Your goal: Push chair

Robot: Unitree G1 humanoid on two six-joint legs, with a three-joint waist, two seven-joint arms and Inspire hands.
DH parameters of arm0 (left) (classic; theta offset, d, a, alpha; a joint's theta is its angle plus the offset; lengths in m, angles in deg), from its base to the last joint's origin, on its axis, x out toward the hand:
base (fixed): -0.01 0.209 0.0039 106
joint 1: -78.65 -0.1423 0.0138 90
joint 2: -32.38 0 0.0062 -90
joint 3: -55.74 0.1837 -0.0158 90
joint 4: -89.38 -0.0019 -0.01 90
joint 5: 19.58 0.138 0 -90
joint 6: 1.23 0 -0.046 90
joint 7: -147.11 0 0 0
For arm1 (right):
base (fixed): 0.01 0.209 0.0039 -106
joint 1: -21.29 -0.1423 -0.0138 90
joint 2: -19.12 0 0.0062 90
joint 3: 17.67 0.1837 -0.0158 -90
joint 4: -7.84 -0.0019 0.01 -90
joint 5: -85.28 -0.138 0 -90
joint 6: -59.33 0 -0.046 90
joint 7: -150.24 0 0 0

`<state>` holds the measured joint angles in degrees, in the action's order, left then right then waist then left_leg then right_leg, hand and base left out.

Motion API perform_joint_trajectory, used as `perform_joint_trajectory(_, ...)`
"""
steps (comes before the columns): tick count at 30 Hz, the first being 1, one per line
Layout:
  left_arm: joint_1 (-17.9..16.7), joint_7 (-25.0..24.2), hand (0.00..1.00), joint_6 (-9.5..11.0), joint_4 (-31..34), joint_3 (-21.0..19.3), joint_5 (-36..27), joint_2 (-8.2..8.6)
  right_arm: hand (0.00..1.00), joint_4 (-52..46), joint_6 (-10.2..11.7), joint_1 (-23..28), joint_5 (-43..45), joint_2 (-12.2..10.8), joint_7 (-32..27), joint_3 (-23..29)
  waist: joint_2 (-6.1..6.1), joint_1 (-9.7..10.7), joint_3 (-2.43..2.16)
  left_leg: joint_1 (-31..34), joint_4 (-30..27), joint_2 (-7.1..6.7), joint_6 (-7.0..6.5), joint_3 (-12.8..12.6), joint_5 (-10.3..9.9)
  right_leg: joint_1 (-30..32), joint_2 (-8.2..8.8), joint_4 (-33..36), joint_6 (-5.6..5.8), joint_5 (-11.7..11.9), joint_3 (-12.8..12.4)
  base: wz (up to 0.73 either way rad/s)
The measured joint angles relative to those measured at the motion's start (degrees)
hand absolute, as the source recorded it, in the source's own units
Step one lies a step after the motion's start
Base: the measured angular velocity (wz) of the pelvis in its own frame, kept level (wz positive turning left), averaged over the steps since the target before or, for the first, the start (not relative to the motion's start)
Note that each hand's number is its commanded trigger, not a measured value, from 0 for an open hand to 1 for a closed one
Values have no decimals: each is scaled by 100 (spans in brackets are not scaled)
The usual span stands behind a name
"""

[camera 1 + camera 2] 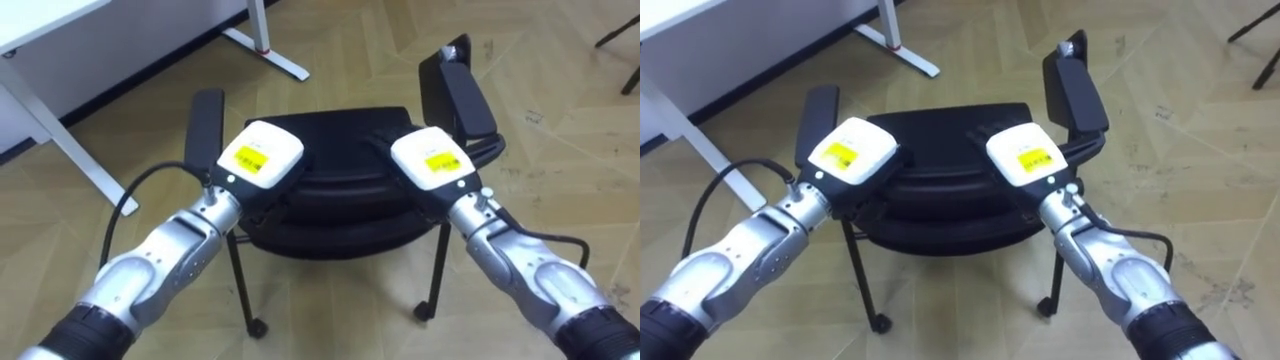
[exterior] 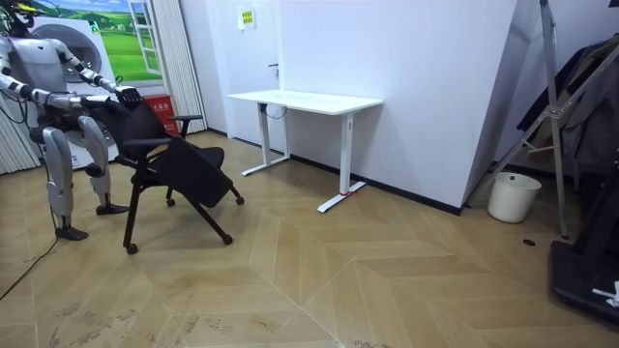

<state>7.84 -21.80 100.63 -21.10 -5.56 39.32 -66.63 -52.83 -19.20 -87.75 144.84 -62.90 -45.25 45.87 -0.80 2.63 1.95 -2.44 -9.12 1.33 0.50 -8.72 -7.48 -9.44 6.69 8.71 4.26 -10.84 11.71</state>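
Observation:
A black office chair (image 1: 340,150) with two armrests and castors stands right before me, its seat facing away toward a white desk (image 1: 60,30). My left hand (image 1: 262,157) rests on the left part of the backrest's top edge (image 1: 340,215). On the right part sits my right hand (image 1: 432,160), just beside the right armrest (image 1: 462,95). Each hand shows its white back with a yellow label. In the room view I stand behind the chair (image 2: 179,164) with both arms stretched forward to it, and the chair stands level on its castors.
The white desk (image 2: 305,100) stands against the wall ahead, its foot (image 1: 268,52) near the chair's left front. A white bin (image 2: 513,196) and a dark rack (image 2: 580,145) are at the room view's right. Open wooden floor lies between chair and desk.

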Motion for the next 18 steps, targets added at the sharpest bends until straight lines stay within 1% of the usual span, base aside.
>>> perform_joint_trajectory(6,0,-1,100,27,0,23,-2,1,100,85,-17,-4,-31,-18,-102,1,6,-58,-10,-26,0,1,0,17,0,-2,1,12,0,0,27,-1)
perform_joint_trajectory(8,0,-2,100,33,-1,31,-6,8,100,115,-52,1,-57,-44,-167,1,14,-82,-15,-30,0,1,0,81,0,1,0,27,0,0,30,-2)
perform_joint_trajectory(12,0,-13,100,36,-1,31,5,7,100,160,-45,6,-53,-42,-242,-23,16,-111,-17,-54,0,10,-1,180,1,38,-10,147,0,0,12,0)
perform_joint_trajectory(14,-1,-14,100,36,-48,74,5,24,100,218,-40,40,-61,-56,-269,-36,18,-116,-17,-128,-1,21,-1,410,1,92,-18,326,-5,-4,10,-2)
perform_joint_trajectory(15,-23,-14,100,38,-93,75,9,62,100,267,-41,68,-64,-83,-270,-36,40,-137,-28,-177,-6,54,-1,592,1,174,-42,555,-53,-28,-42,-13)
perform_joint_trajectory(16,-43,-14,100,50,-98,76,4,37,100,312,-43,85,-79,-142,-278,-34,33,-134,-48,-185,-18,135,6,834,-3,212,-125,446,-299,-116,-200,-20)
perform_joint_trajectory(17,-43,0,100,65,-77,76,1,-17,100,310,-48,83,-78,-174,-284,-34,-25,-148,-84,-126,-51,130,18,900,-11,197,-216,86,-377,-38,-415,-20)
perform_joint_trajectory(18,-42,88,100,72,-57,45,5,-78,100,288,-43,12,-70,-186,-287,-49,-22,-229,-106,-4,-153,110,180,894,-127,129,-279,-130,-324,71,-314,4)
